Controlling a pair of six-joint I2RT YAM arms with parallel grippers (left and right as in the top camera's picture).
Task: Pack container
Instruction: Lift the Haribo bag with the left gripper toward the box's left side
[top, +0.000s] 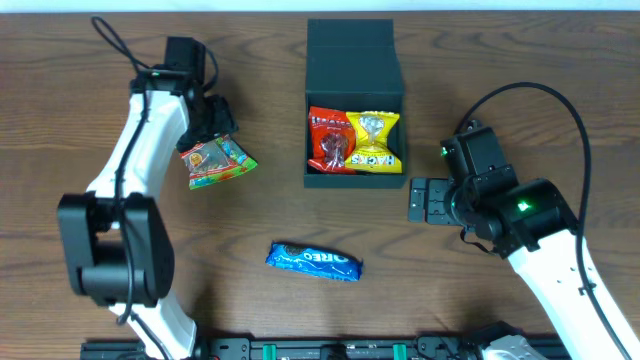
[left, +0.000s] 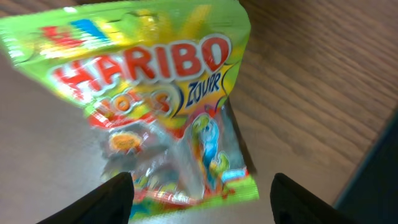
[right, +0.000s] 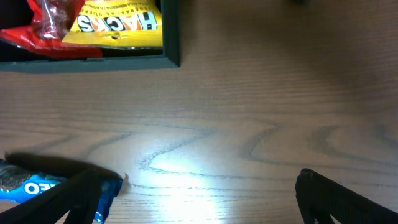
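Container (top: 355, 181): dark matte square box with its top open. It sits ahead of the right gripper and off to one side, apart from the fingertips. From the left gripper it lies well apart, across bare wood.
Left gripper (left: 202, 183): the fingers stand wide apart and pinch nothing. In the overhead view it hangs (top: 215, 122) right at the upper edge of the candy bag.
Haribo bag (left: 155, 106): green and red sour-candy pouch with a clear window. It lies flat on the wood just ahead of the left gripper, with its near edge in the gap between the two fingers. In the wrist view the right-hand finger does not touch it; whether the left-hand one does cannot be told. Overhead it shows as (top: 218, 160).
Right gripper (right: 199, 177): spread fully, with only bare wood between the fingers. Overhead (top: 418, 200) it points toward the container's near corner.
Oreo pack (right: 37, 185): blue wrapper lying apart from the right gripper, partly hidden by one finger in its wrist view. Overhead (top: 314, 261) it lies flat, well apart from the left gripper.
Yellow packet (top: 373, 140): inside the container on the side nearer the right gripper, with "HACKS" printed on it.
Red packet (top: 330, 140): inside the container, touching the yellow one, on the side nearer the left gripper.
Lid flap (top: 350, 55): attached to the container's edge farthest from both grippers and folded back.
Table (top: 500, 60): brown wood grain under everything.
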